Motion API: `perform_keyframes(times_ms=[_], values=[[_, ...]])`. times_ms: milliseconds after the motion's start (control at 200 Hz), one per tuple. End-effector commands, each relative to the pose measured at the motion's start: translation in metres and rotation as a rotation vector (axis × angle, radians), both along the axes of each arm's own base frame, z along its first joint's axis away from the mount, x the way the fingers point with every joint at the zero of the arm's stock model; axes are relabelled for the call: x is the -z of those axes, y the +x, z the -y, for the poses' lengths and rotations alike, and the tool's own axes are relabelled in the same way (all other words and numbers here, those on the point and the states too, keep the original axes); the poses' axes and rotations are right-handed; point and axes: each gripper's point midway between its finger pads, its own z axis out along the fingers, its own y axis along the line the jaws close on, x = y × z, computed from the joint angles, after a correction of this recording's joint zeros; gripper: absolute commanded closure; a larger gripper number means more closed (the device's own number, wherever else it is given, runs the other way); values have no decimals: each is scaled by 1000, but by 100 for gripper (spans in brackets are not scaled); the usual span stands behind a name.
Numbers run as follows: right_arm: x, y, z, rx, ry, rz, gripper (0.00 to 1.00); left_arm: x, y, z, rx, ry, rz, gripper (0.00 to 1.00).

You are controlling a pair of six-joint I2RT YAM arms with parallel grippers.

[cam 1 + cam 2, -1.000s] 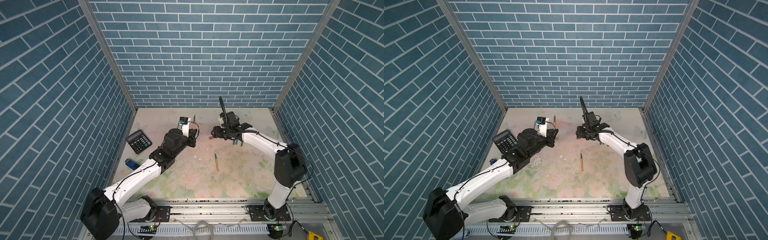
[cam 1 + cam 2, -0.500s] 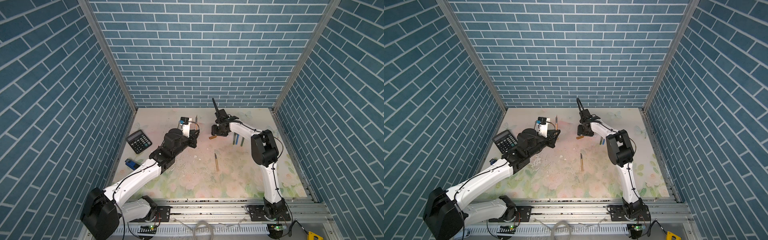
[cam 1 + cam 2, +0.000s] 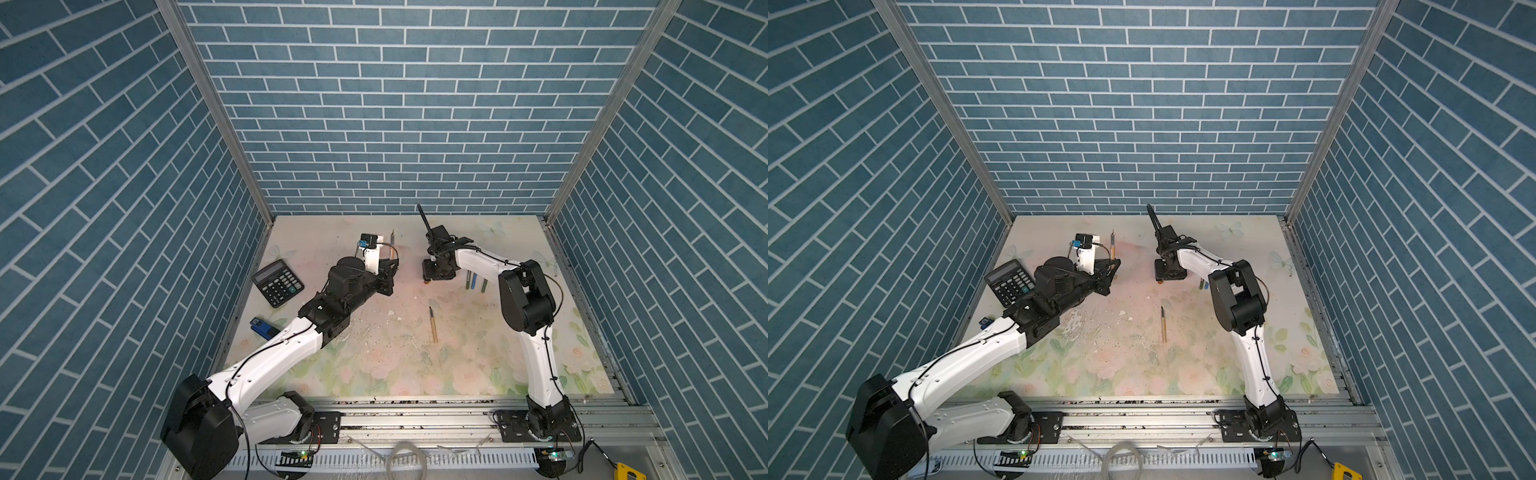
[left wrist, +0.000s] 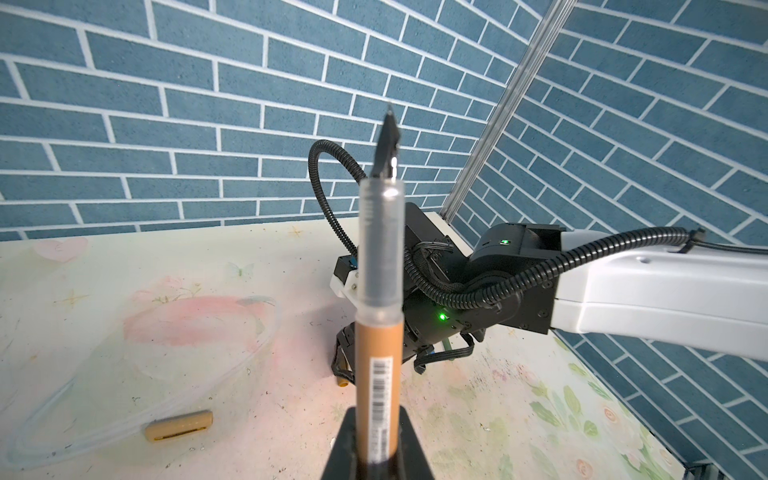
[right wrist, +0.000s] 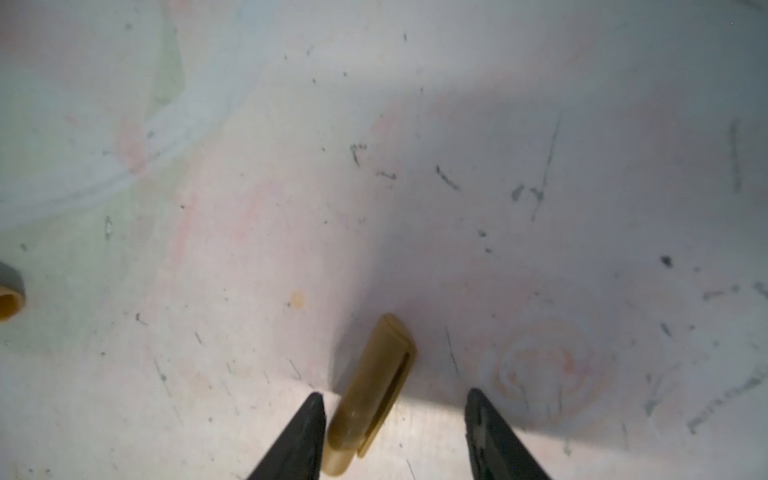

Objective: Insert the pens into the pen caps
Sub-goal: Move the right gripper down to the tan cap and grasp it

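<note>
Left wrist view, quick q: what's printed on that tan-gold pen? (guest)

me: just a barcode label, digits too small to read tbh. My left end effector is clamped on the pen, holding it upright, dark tip up. My right end effector is spread over a tan-gold cap lying on the tabletop, one finger just beside it.

You see one tan-gold pen upright at lower centre, dark tip up, clear collar beneath, gripped by the left hand. A second tan pen lies on the counter, centre frame, tip pointing up-frame. A tan-gold cap lies at bottom centre, clip to the right.
</note>
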Motion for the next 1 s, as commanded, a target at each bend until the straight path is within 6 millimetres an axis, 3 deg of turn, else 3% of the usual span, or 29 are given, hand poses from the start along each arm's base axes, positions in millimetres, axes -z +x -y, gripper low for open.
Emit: perform_keyframes(times_ms=[0, 165, 185, 345, 490, 645, 995], values=[[0, -20, 10, -56, -34, -55, 49, -4, 3, 2, 6, -10, 11, 100], [-2, -20, 16, -87, -45, -56, 50, -2, 3, 4, 14, -11, 4, 100], [-17, -21, 11, -103, -11, -37, 50, -2, 3, 4, 14, -10, 4, 100], [-37, -28, 0, -163, 72, -34, 51, 0, 4, 4, 15, -6, 0, 100], [-50, -17, 5, -144, 93, 16, 61, 0, 4, 6, 22, -3, -4, 100], [-47, -6, 4, -93, 157, 2, 76, 0, 3, 8, 32, -5, -6, 100], [-32, 6, -1, -47, 179, -26, 79, -2, 1, 12, 57, -11, -8, 100]])
